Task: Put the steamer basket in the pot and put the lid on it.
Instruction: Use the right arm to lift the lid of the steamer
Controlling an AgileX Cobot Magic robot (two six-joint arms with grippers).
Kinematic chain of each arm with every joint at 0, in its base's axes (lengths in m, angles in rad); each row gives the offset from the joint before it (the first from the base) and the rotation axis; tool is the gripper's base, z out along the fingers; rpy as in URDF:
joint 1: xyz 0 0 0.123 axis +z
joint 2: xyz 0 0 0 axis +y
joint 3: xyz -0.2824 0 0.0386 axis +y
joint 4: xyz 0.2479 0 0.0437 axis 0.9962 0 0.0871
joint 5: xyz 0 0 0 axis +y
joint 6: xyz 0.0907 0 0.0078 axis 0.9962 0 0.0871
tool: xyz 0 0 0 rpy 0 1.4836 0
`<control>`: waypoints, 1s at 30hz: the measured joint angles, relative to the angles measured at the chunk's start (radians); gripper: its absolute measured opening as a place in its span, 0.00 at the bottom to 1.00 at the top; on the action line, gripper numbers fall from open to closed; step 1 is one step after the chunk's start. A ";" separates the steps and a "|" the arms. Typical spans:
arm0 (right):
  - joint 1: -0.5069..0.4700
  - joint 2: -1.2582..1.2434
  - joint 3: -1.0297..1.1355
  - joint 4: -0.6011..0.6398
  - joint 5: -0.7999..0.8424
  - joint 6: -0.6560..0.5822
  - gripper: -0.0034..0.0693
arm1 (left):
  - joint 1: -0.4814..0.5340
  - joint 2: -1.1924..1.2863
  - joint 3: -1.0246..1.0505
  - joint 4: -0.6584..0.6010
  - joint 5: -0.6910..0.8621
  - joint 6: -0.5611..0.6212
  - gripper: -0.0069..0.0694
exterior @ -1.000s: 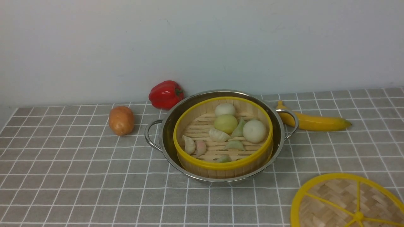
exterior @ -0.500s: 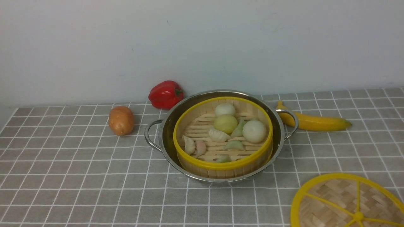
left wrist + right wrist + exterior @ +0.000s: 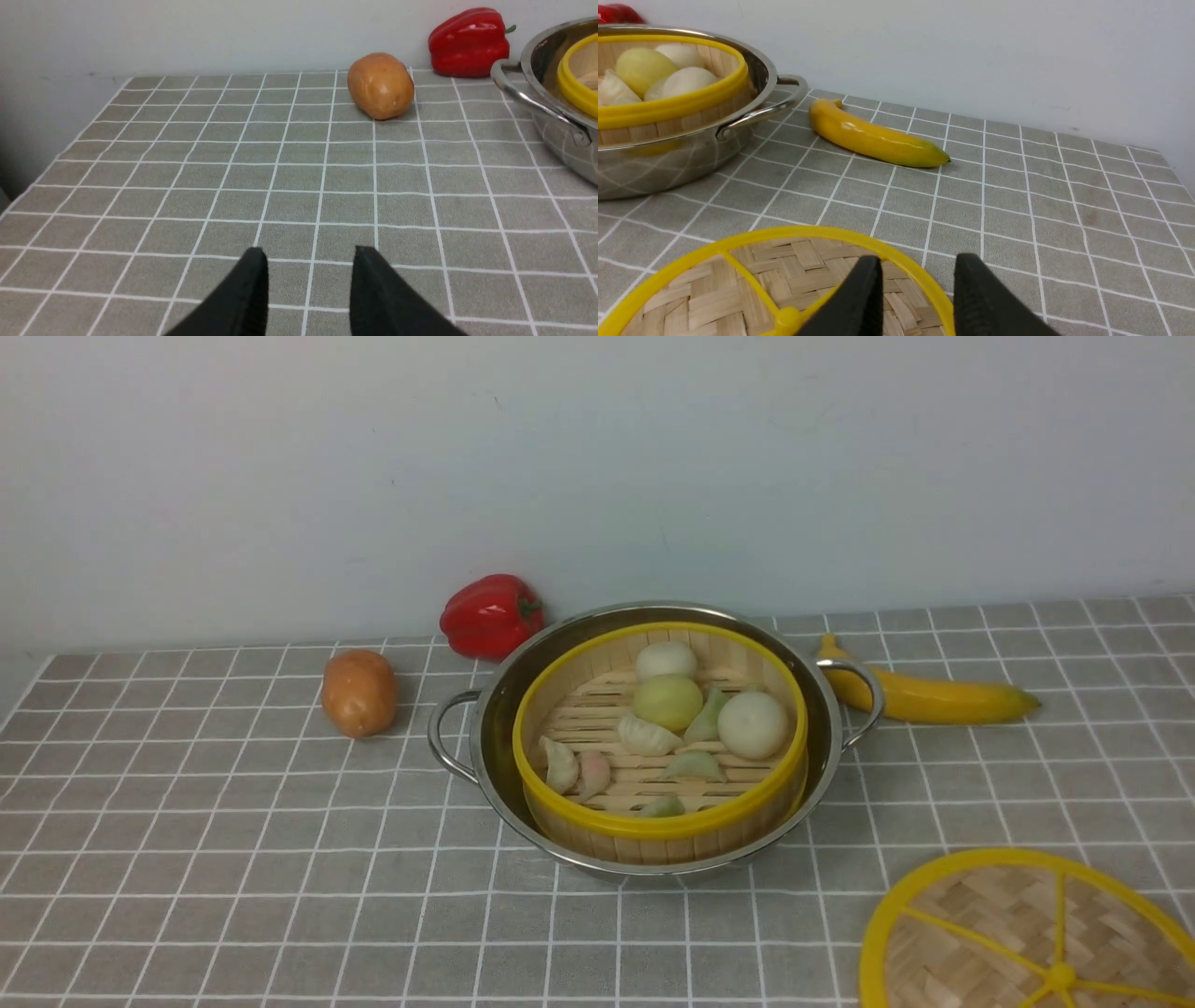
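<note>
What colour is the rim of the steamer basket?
Yellow, on the steamer basket, clearest in front view.

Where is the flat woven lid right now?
The lid lies flat on the checked cloth at the front view's lower right, on the robot's right side, nearer the robot than the pot and the banana, touching neither.

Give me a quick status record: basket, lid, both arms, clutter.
steamer basket: seated inside the pot, holding buns and dumplings
lid: flat on the cloth, robot's near right, not yet on
left gripper: jaws apart, empty, above bare cloth
right gripper: jaws apart, empty, above the lid's edge
clutter: potato, red pepper, banana beside the pot
remaining: lid onto basket
</note>
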 joint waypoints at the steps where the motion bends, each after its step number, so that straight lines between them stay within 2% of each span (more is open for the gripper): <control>1: 0.000 0.000 0.000 0.000 0.000 0.000 0.38 | 0.000 0.000 0.000 0.000 -0.007 -0.005 0.41; 30: 0.000 0.000 0.000 0.001 0.000 0.000 0.38 | 0.000 0.000 0.000 -0.002 -0.025 -0.005 0.41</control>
